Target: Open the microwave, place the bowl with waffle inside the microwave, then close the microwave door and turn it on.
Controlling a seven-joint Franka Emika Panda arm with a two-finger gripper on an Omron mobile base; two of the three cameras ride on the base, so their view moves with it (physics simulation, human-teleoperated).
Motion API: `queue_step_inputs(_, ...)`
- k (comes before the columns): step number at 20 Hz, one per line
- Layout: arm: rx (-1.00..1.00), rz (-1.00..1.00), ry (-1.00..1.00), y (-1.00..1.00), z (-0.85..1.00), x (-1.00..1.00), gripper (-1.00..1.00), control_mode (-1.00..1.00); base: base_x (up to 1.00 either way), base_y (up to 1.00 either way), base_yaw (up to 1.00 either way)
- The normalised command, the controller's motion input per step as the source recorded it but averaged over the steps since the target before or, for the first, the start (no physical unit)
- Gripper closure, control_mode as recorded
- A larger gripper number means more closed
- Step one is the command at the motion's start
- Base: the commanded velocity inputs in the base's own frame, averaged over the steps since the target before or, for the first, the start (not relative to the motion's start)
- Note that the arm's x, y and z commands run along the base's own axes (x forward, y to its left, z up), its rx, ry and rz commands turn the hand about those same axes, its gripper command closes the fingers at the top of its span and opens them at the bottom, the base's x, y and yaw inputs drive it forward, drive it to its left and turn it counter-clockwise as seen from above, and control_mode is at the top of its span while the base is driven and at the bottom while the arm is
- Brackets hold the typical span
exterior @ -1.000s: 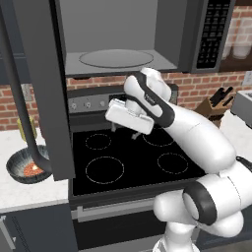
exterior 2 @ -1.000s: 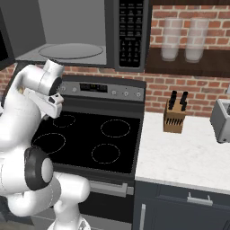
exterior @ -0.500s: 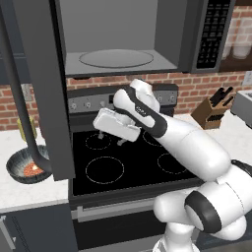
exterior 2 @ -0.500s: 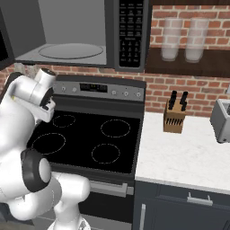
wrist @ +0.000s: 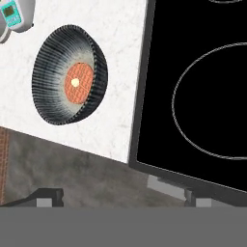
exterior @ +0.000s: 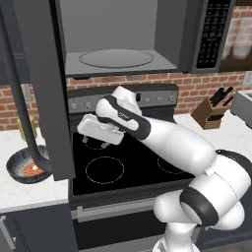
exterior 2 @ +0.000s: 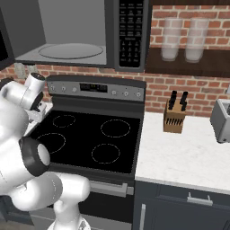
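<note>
You see the bowl [wrist: 67, 75] sitting on the white marbled desk [wrist: 120, 58], with the waffle [wrist: 79, 83] lying at its centre. Just beside it lies the black stove [wrist: 193, 96], four ringed burners [wrist: 212, 101] marked on its glass. A small grey device [wrist: 14, 14] with a teal face sits at the top corner, near the bowl but apart from it.

2 rear base views share stove [exterior: 123, 162]; hand view looks down.
</note>
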Motion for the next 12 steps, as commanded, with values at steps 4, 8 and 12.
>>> queue_step_inputs(4,0.0,0.01,0.0,0.4,-0.06,0.45,-1.0,-1.0,0.0,0.0,0.0)
queue_step_inputs(8,0.0,0.0,0.0,0.49,-0.21,0.49,-1.0,-1.0,0.0,0.0,0.0)
queue_step_inputs(12,0.0,0.0,0.0,0.51,-0.28,0.17,-1.0,-1.0,0.0,0.0,0.0)
